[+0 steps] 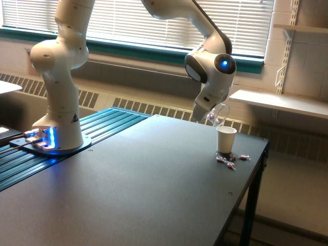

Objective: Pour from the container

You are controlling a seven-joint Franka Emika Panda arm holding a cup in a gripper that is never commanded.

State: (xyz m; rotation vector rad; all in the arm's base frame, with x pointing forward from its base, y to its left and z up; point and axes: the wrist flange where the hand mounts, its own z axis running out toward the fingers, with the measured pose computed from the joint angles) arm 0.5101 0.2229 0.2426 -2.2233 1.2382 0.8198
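In the exterior view my gripper (pixel 211 111) is shut on the container (pixel 219 115), a small clear plastic cup held tilted just above and a little left of the white paper cup (pixel 226 140). The white cup stands upright near the table's far right corner. A few dark-reddish wrapped candies (pixel 229 160) lie on the table at its base. Whether any candies are inside the container is too small to tell.
The dark table (pixel 138 179) has its right edge close to the white cup. The arm's white base (pixel 59 123) stands at the left on a blue ribbed plate. A white shelf (pixel 279 102) runs along the wall behind.
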